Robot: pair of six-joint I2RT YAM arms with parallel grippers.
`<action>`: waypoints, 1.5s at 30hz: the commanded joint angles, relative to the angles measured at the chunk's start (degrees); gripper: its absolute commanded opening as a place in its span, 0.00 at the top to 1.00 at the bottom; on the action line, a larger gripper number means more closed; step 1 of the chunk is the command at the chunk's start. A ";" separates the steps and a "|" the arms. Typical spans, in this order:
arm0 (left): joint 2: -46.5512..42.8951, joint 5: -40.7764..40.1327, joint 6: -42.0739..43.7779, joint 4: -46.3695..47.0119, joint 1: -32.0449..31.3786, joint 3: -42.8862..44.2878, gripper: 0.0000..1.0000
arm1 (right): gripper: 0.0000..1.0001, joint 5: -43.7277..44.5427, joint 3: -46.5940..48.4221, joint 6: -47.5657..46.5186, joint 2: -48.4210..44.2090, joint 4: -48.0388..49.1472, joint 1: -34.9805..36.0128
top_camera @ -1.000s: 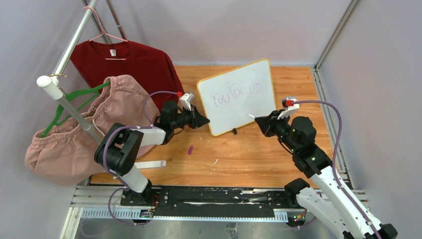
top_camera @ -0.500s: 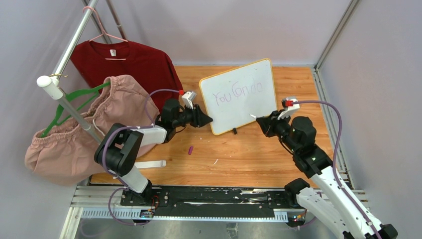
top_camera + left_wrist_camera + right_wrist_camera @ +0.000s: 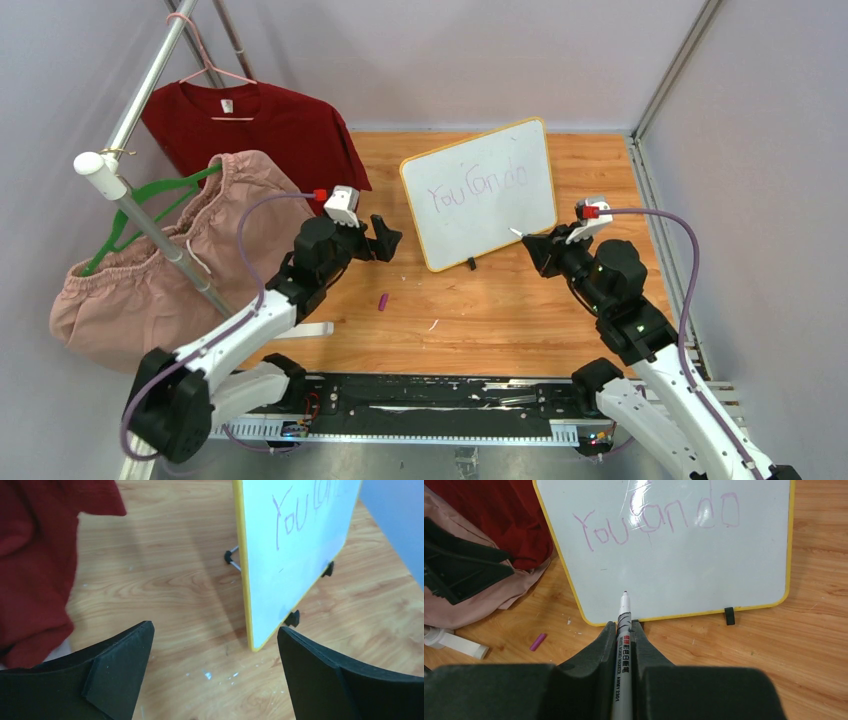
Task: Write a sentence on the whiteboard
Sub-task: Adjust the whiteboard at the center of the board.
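Note:
The whiteboard point(image 3: 480, 215) stands tilted on its small black feet at the middle of the wooden table, yellow frame all round. The sentence point(image 3: 475, 185) is one purple line reading roughly "You can do". My left gripper point(image 3: 385, 238) is open just left of the board's left edge and holds nothing. In the left wrist view the whiteboard point(image 3: 295, 555) rises at a slant beyond the open left gripper point(image 3: 215, 629). My right gripper point(image 3: 624, 625) is shut on a grey marker point(image 3: 623, 645). Its tip hovers close to the whiteboard point(image 3: 704, 570), below the sentence point(image 3: 659, 517).
A red shirt point(image 3: 250, 130) and a pink garment point(image 3: 180, 260) hang from a slanted rack pole point(image 3: 130, 200) on the left. A small purple cap point(image 3: 383, 301) and a white tube point(image 3: 300, 330) lie on the table point(image 3: 500, 310). Metal frame posts stand at the right.
My left gripper has let go of the whiteboard's left edge, opened wide and drawn back to the left. The board shifted slightly. The right gripper and marker barely moved.

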 commanded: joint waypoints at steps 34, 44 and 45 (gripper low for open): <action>20.25 -45.97 -29.33 -42.21 -38.61 29.30 0.05 | 1.00 11.67 6.02 -9.50 -14.90 -16.43 0.89; 40.85 -45.27 -42.33 -50.76 -40.71 50.58 0.11 | 1.00 13.66 9.50 -9.39 -16.09 -18.69 0.85; 42.36 -45.15 -44.08 -51.05 -40.77 51.74 0.14 | 1.00 13.84 10.14 -9.37 -16.10 -18.93 0.89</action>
